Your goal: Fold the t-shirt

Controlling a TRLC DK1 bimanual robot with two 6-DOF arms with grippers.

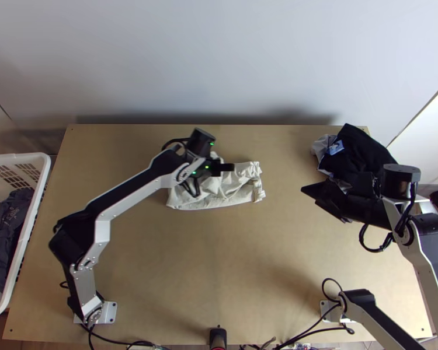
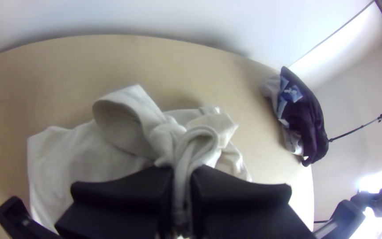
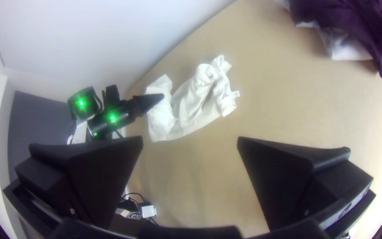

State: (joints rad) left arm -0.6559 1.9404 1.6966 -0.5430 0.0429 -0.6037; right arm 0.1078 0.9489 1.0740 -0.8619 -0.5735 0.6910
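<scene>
On the desk's [image 1: 190,280] far half, left gripper [image 1: 228,167] clenched on pale t-shirt [image 1: 202,202].
Cloth bunched between its fingers, the rest lying rumpled on the desk. Right gripper [image 1: 324,205] released, fingers apart, near dark garment pile [image 1: 364,156]. White basket [image 1: 39,175] by left edge.

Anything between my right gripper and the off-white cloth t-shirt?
Nothing visible: bare light wooden table lies between the open right gripper and the off-white cloth t-shirt. The bunched black cloth garment sits off that line. The left gripper pinches a fold of the shirt.
</scene>
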